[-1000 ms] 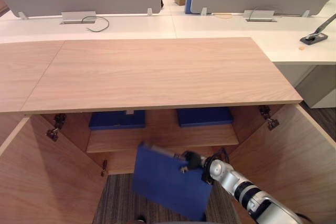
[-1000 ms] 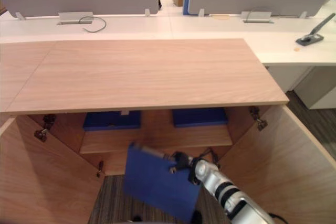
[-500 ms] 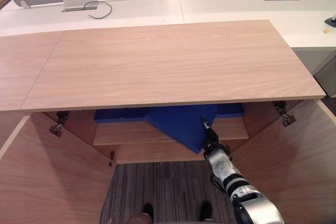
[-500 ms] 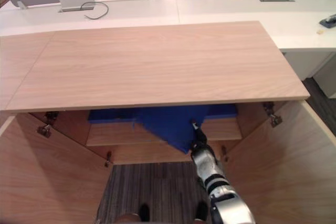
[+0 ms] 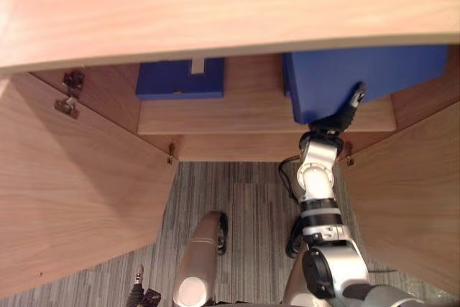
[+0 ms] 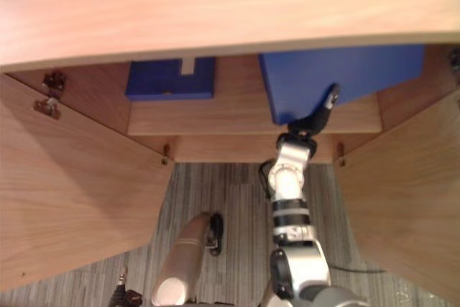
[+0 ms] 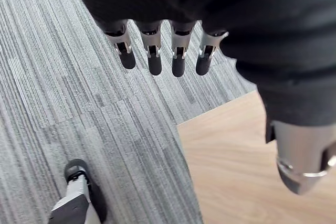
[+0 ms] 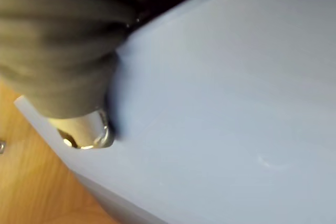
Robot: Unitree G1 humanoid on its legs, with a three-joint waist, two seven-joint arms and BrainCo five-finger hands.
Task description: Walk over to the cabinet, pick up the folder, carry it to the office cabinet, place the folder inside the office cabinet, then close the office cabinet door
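Your folder (image 5: pixel 359 77) is tilted over the shelf's (image 5: pixel 215 114) right end, right hand (image 5: pixel 336 115) at the shelf's front edge, still holding it, left hand (image 7: pixel 154 43) hanging spread; release and closing the doors (image 5: pixel 72 177) are left.

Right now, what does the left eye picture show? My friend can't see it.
The robot's right hand holds the near corner of a blue folder tilted over the shelf inside an open cabinet. A second blue folder lies further left on that shelf, and grey carpet shows below between the open doors.
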